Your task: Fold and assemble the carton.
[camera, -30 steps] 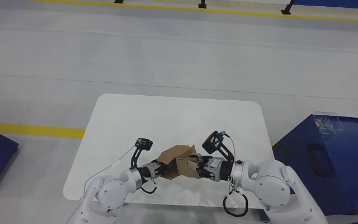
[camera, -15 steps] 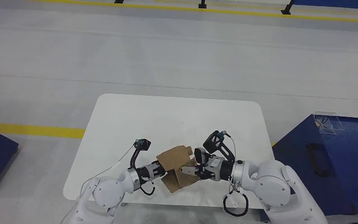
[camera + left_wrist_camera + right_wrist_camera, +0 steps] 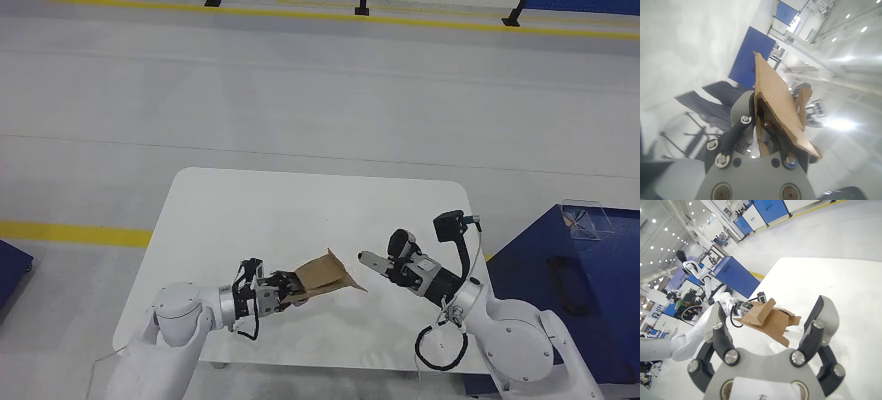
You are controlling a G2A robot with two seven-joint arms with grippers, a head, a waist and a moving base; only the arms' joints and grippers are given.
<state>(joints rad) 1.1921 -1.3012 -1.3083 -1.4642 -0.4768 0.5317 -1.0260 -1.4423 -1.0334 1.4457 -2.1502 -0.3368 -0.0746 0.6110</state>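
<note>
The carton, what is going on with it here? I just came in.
The robot is partway through folding a brown carton. Its left tool is shut on one end of the carton, holding it over the white table with the flaps loose and not yet closed. The right tool is open, facing the carton's other end, close but apart from it.

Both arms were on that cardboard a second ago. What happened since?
The right arm let go of the carton and pulled back to the robot's right; its jaws are now open, clear of it. The left arm kept its jaws shut on the carton, near the front edge of the table.
</note>
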